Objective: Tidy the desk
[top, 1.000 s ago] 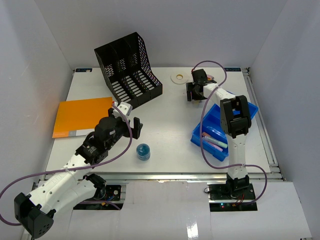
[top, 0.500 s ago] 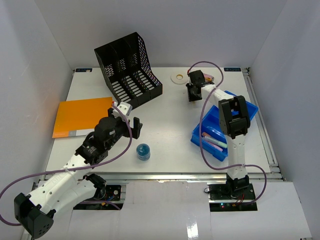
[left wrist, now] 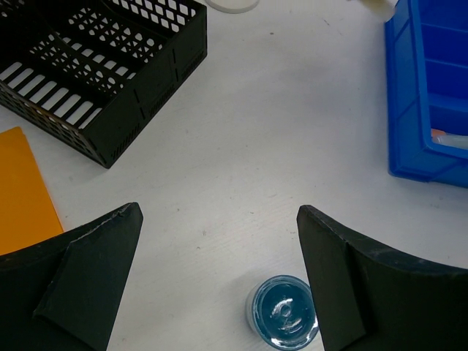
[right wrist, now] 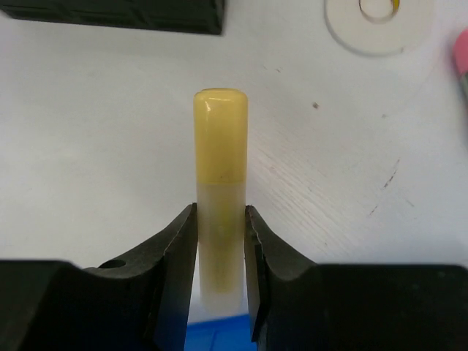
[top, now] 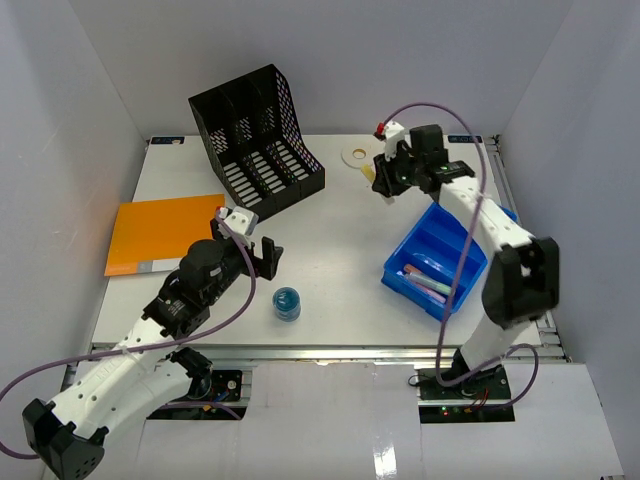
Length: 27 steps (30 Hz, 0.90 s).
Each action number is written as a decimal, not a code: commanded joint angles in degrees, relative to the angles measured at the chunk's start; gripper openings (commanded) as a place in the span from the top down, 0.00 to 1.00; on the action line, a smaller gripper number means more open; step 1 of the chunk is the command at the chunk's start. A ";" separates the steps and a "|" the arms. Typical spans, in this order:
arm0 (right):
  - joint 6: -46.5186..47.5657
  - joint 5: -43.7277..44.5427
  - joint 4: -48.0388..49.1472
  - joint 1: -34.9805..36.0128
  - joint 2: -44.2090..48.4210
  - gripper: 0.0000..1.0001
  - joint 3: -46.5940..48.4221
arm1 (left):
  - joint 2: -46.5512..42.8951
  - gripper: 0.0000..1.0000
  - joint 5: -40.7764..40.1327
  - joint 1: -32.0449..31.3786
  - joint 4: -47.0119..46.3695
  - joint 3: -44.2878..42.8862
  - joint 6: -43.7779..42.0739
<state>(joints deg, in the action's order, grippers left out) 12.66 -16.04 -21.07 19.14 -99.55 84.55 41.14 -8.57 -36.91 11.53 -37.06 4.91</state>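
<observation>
The white desk [top: 340,250] holds a black file rack [top: 255,140], an orange folder [top: 160,232], a small blue jar [top: 287,303] and a blue bin [top: 445,255] with markers in it. My right gripper [top: 388,178] is shut on a yellow stick [right wrist: 220,139], shaped like a marker or glue stick, and holds it above the desk near the bin's far corner. In the right wrist view the right gripper [right wrist: 220,216] pinches the stick's lower half. My left gripper [top: 265,257] is open and empty. In the left wrist view the left gripper [left wrist: 219,219] hangs over the jar [left wrist: 285,316].
A white tape roll [top: 354,156] lies at the back of the desk and shows in the right wrist view [right wrist: 379,22]. A pink item [right wrist: 462,55] lies beside it. The rack [left wrist: 95,66] and bin [left wrist: 431,88] flank the left gripper. Grey walls enclose the desk.
My right arm has swung its elbow out to the right and lifted the gripper off the desk with the yellow stick in it. My left arm has shifted slightly.
</observation>
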 commanded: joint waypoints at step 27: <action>34.04 -17.15 -18.04 -16.25 43.88 0.84 -42.89 | -11.07 0.02 10.36 0.26 6.01 12.00 35.26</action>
<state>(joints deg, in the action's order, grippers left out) 42.02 -30.76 -40.05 5.46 -52.87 40.64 30.42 3.41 -36.86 15.19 -26.54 34.03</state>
